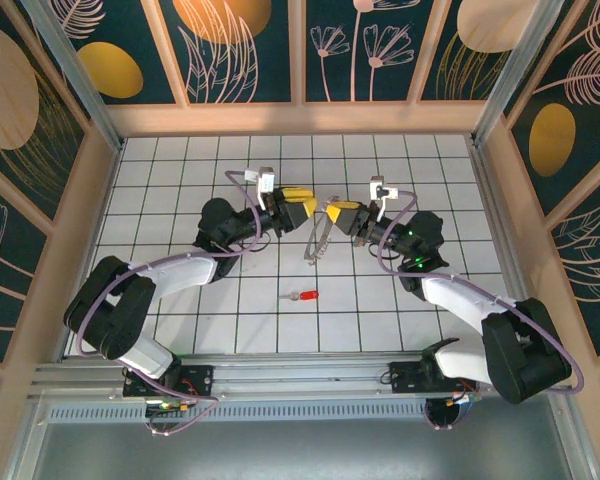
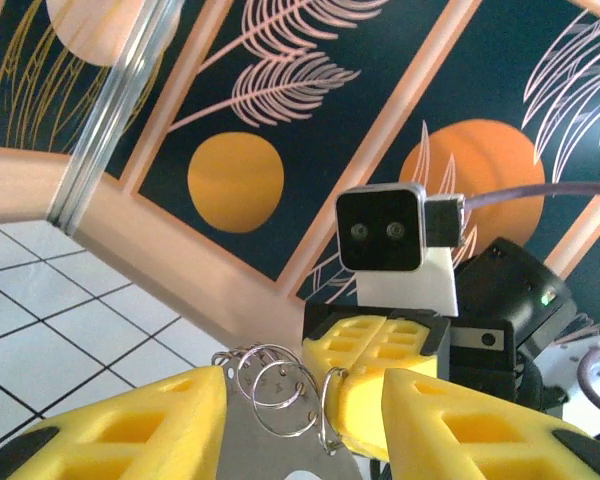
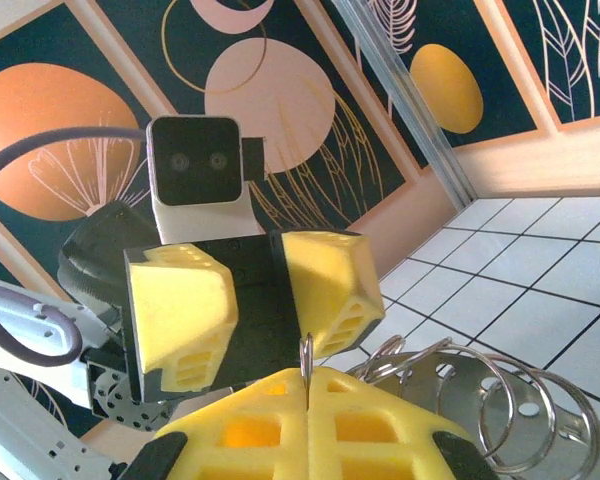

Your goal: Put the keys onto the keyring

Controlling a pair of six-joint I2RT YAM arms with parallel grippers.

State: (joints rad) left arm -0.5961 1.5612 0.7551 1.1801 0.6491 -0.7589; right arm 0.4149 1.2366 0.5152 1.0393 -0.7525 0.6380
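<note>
left gripper (image 1: 302, 203): released; its two yellow fingers (image 2: 130, 430) stand apart with a clear gap between them; from the right wrist they show spread to either side of a dark gap; nothing clamped
right gripper (image 1: 334, 211): clenched; its yellow pads (image 3: 230, 430) are pressed flat together, with a thin wire of the keyring (image 1: 318, 240) caught in the seam between them
keyring: held at its top by the right gripper; hangs as a stiff, flat metal strip with wire rings along it between the two grippers; whether its lower end reaches the table (image 1: 180, 160) i cannot tell; from the left wrist its silver coils sit in the gap between the left fingers, just in front of the right gripper's tips; contact with the left fingers cannot be made out
key (image 1: 305, 296): flat on the white tiled table; red head to the right, short silver blade pointing left; nearer the arm bases than the grippers; apart from the keyring, not on it
arms: both reach in toward the middle of the table; the gripper tips face each other, very close
</note>
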